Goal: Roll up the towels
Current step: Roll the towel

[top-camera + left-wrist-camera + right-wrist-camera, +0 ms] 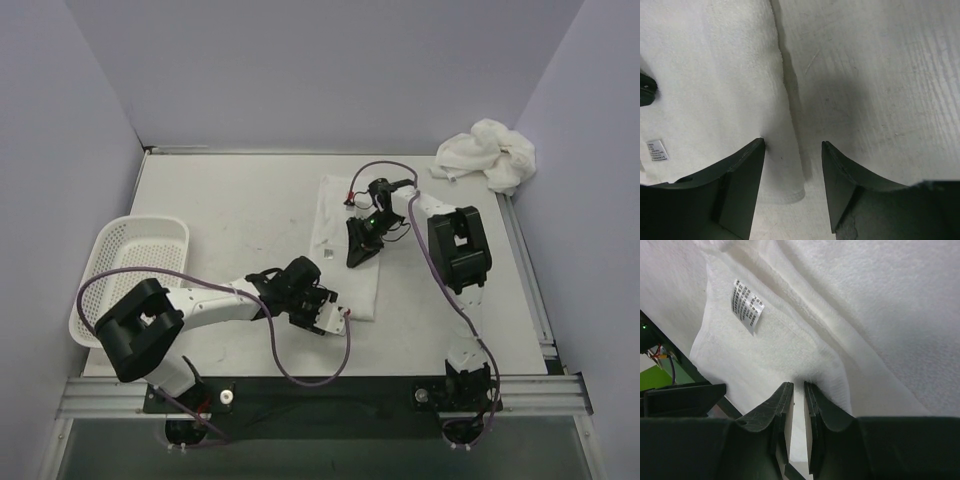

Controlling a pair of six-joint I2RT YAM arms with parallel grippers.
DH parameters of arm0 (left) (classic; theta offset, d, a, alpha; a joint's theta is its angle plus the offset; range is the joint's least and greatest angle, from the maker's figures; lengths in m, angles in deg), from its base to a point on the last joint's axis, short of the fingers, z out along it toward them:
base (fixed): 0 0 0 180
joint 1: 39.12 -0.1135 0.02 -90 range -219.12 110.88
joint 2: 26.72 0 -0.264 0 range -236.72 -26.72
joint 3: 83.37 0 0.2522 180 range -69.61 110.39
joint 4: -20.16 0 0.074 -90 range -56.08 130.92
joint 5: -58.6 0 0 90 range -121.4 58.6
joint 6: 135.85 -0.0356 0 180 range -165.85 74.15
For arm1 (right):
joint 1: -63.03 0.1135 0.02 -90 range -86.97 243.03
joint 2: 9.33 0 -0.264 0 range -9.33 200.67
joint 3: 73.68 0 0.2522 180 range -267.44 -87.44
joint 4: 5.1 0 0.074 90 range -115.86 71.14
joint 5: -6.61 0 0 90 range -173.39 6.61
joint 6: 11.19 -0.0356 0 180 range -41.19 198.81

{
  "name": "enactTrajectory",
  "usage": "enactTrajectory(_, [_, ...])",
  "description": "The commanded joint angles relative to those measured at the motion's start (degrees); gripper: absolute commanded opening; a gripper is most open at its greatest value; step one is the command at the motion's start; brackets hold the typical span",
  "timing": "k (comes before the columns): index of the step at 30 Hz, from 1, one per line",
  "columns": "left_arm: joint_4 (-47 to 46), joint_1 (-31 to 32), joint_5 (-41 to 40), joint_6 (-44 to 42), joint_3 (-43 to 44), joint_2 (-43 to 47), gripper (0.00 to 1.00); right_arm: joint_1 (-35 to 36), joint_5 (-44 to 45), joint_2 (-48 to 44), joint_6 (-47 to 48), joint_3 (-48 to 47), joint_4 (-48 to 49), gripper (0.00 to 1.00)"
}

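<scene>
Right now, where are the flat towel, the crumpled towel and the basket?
flat towel (335, 215): top view, on its bare far left part.
crumpled towel (487, 152): top view, on the middle of the heap.
basket (135, 245): top view, on its bare perforated floor.

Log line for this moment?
left tool open astride towel edge | right tool nearly shut at fold | second towel bunched

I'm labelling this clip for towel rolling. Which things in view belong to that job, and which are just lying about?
Part of the job:
- flat towel, tagged, in the middle
- crumpled towel, far right
- left end effector, open over the flat towel's edge
- right end effector, pinching its fold

Just lying about:
- white basket, at the left
</scene>
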Motion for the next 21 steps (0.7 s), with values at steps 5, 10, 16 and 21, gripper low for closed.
enactTrajectory(5, [-7.5, 1.1, -3.8, -3.0, -2.0, -3.2, 0.44, 1.9, 0.8, 0.0, 0.3, 3.9, -0.1, 0.16])
enactTrajectory(10, [1.4, 2.4, 1.8, 1.0, 0.0, 1.1, 0.13, 3.4, 0.4, -2.3, 0.3, 9.4, 1.0, 0.14])
enactTrajectory(16, [15.7, 1.6, 13.5, 18.5, 10.1, 2.7, 0.0, 5.5, -1.8, -6.9, 0.4, 18.0, 2.7, 0.14])
enactTrajectory(21, [16.5, -0.5, 19.1, 27.8, 14.1, 1.6, 0.0, 6.9, -2.4, -8.6, 1.9, 18.9, 2.1, 0.14])
